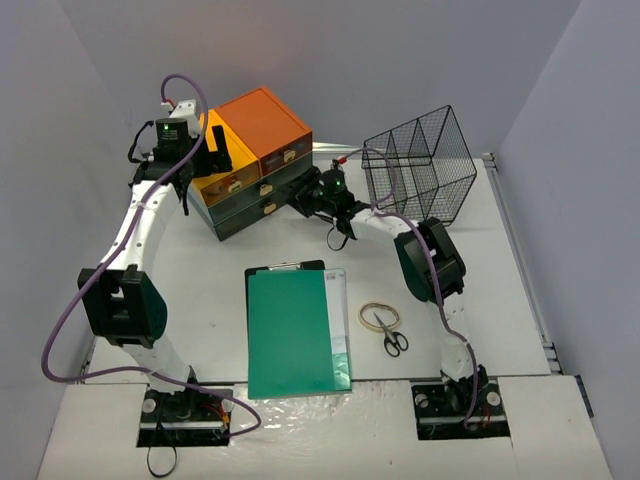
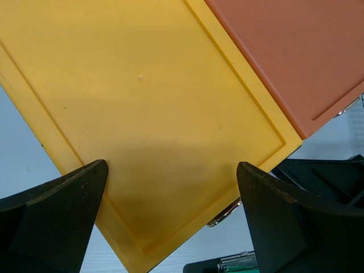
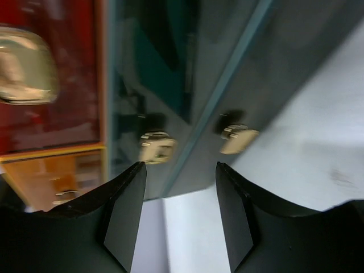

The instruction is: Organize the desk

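Observation:
The white desk point(image 1: 500, 300) carries a drawer unit point(image 1: 262, 170) at the back, with an orange top and a yellow top point(image 2: 148, 102). My left gripper point(image 1: 216, 150) hovers over the yellow top, and in the left wrist view this gripper point(image 2: 172, 165) is open wide with nothing between its fingers. My right gripper point(image 1: 306, 197) is at the unit's front right. Seen from the right wrist, it point(image 3: 179, 170) is open and empty just before the dark teal drawer fronts. Two brass handles point(image 3: 158, 147) show just beyond its fingertips.
A black wire basket point(image 1: 422, 165) stands at the back right. A clipboard with green paper point(image 1: 297, 332) lies in the near middle. A tape ring point(image 1: 379, 316) and black scissors point(image 1: 393, 339) lie to its right. A metal rail point(image 1: 520, 260) runs along the right edge.

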Controlling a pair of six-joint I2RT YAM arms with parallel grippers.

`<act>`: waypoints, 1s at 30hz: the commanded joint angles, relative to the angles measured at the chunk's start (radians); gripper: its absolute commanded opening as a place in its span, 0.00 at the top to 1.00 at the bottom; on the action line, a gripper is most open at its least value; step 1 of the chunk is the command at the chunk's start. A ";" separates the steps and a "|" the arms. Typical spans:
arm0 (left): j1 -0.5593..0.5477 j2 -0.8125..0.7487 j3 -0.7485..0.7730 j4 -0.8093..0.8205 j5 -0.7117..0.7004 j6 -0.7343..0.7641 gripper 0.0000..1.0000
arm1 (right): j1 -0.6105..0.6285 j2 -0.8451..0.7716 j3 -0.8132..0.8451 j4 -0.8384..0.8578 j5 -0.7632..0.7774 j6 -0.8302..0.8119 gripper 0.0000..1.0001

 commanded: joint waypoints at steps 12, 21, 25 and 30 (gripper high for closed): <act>0.025 0.020 -0.007 -0.189 -0.049 -0.011 0.03 | 0.012 0.132 0.156 0.328 -0.079 0.247 0.51; 0.026 0.020 -0.008 -0.194 -0.052 -0.008 0.03 | 0.015 0.183 0.211 0.347 -0.088 0.285 0.52; 0.025 0.019 -0.001 -0.198 -0.054 -0.007 0.03 | 0.018 0.200 0.228 0.343 -0.092 0.296 0.55; 0.028 0.020 0.003 -0.198 -0.055 -0.008 0.03 | 0.019 0.210 0.235 0.332 -0.099 0.302 0.59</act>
